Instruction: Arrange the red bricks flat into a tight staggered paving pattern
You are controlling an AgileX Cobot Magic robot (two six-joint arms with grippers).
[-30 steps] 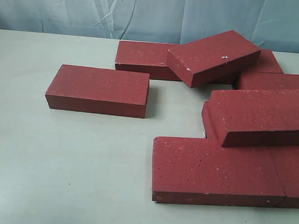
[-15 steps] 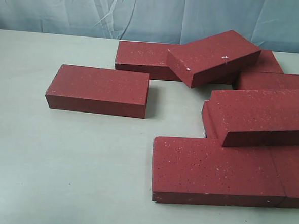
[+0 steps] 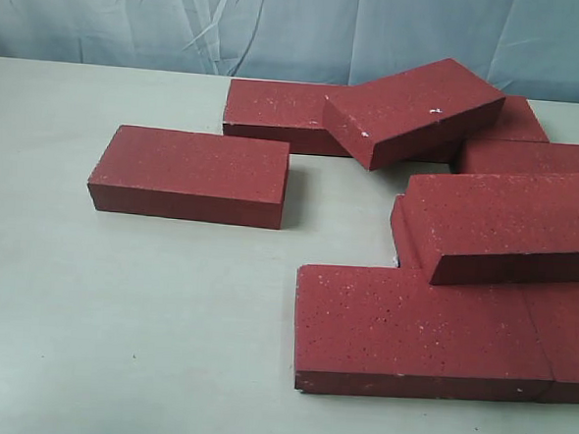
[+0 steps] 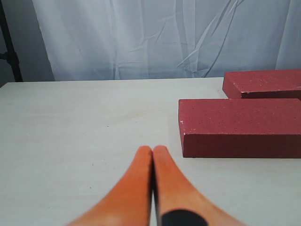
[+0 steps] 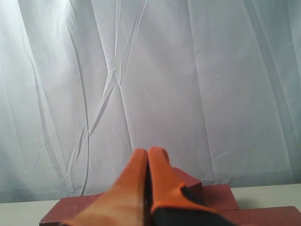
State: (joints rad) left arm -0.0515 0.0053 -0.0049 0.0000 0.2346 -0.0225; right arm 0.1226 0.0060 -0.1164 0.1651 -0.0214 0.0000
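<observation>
Bricks (image 3: 411, 328) are a loose heap on the table (image 3: 113, 364), with no staggered pattern readable yet. The front brick lies flat with a neighbour (image 3: 569, 333) butted end to end against it; I read that as the start of a course. The leaning brick (image 3: 505, 225) sits on top of another just behind that pair, so it's off the surface and blocks the next row. The tilted brick (image 3: 414, 110) is propped across the back brick (image 3: 276, 113) at an angle, also not flat. The lone brick (image 3: 189, 174) lies flat, well apart from the rest on the left side.

The left gripper (image 4: 153, 150) has its fingers pressed together, holding nothing, held well above bare table with the lone brick just ahead of it in its wrist view. My guess is closed tips suit shoving a brick sideways rather than lifting it. The right gripper (image 5: 148, 153) is also pinched together and empty, raised and aimed at the curtain (image 5: 197, 70), bricks below it. Neither arm shows in the exterior view, and the left is still while the right is moving up.
</observation>
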